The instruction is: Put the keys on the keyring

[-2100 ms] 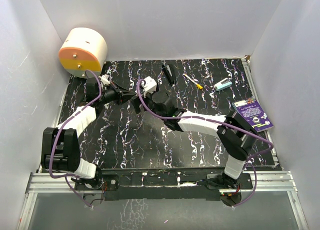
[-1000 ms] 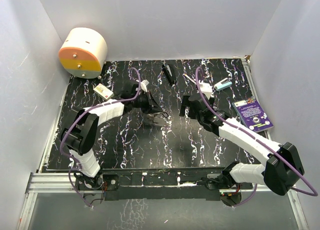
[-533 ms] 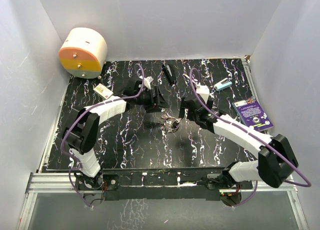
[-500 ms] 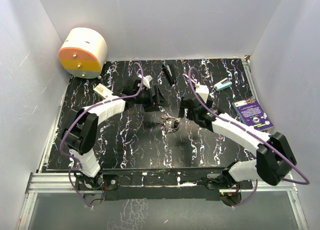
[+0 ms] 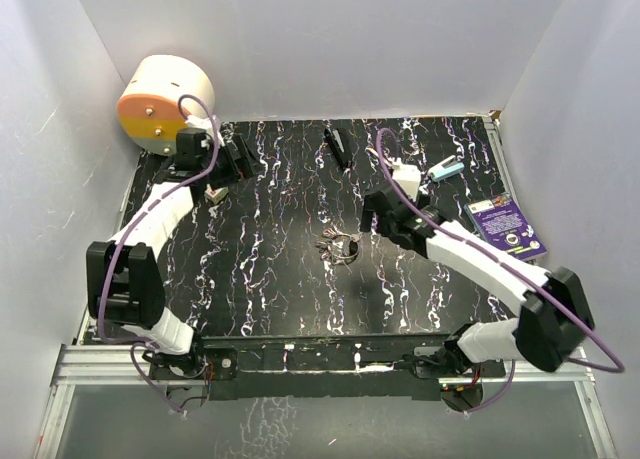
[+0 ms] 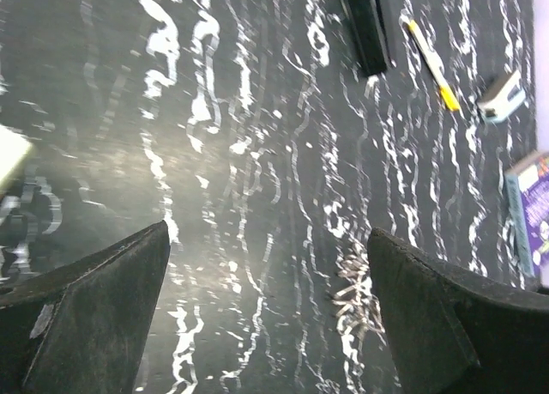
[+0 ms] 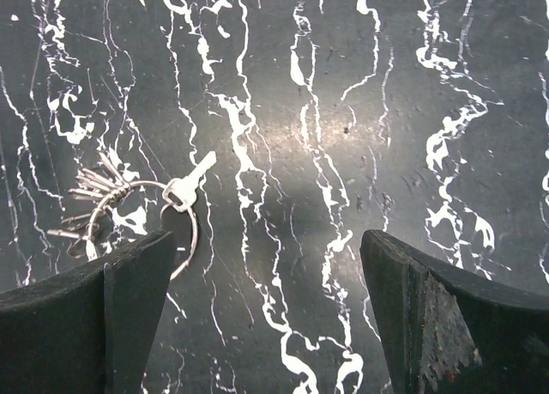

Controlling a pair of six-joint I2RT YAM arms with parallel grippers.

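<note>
The keys (image 5: 330,246) lie in a bunch on the black marbled table (image 5: 260,279), near its middle, with the keyring (image 5: 349,247). In the right wrist view, the thin wire keyring (image 7: 196,232) carries a fan of keys (image 7: 94,188) on its left and one key (image 7: 196,172) at its top. My right gripper (image 5: 375,215) hovers just right of them, open (image 7: 268,239), its left finger over part of the ring. My left gripper (image 5: 236,162) is far off at the back left, open and empty (image 6: 268,239); the keys (image 6: 356,295) show blurred by its right finger.
A cream and orange drum (image 5: 165,104) stands in the back left corner, with a small white box (image 5: 213,192) near it. Along the back lie a black stick (image 5: 337,147), a yellow-handled tool (image 5: 387,163) and a teal item (image 5: 447,168). A purple booklet (image 5: 508,229) lies at the right.
My left gripper opened, left the bunch of keys on the table, and swung away to the back left. The right arm shifted well to the right.
</note>
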